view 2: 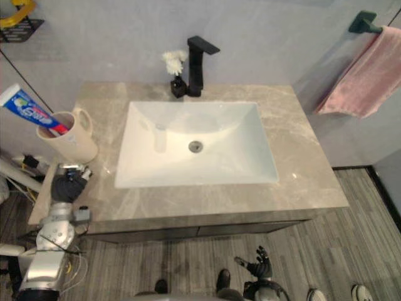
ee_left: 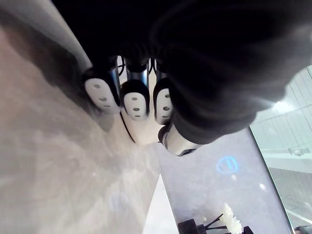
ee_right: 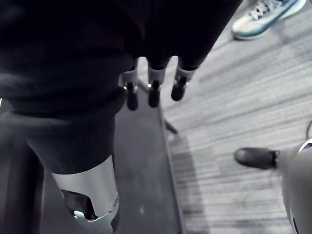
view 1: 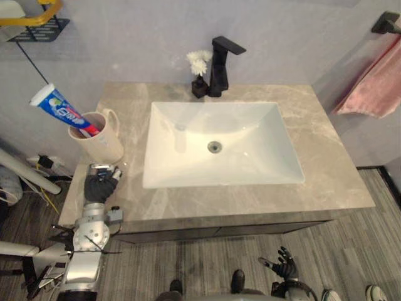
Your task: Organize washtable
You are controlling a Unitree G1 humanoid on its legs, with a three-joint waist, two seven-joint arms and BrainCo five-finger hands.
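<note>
One beige cup (view 1: 100, 141) holding a toothpaste tube (view 1: 62, 111) stands on the marble countertop (view 1: 326, 169), at nine o'clock of the basin (view 1: 250, 144). At the cup's six o'clock rests the left hand (view 1: 99, 185), fingers curled and empty. The right hand (view 1: 285, 263) hangs low, loosely straight and empty.

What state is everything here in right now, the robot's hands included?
toothpaste tube, capped, leaning in the cup
cup, upright
faucet, off
sink, holding no water
flower vase, upright
towel, hanging on its bar
left hand, at the countertop's edge
right hand, open, hanging low
</note>
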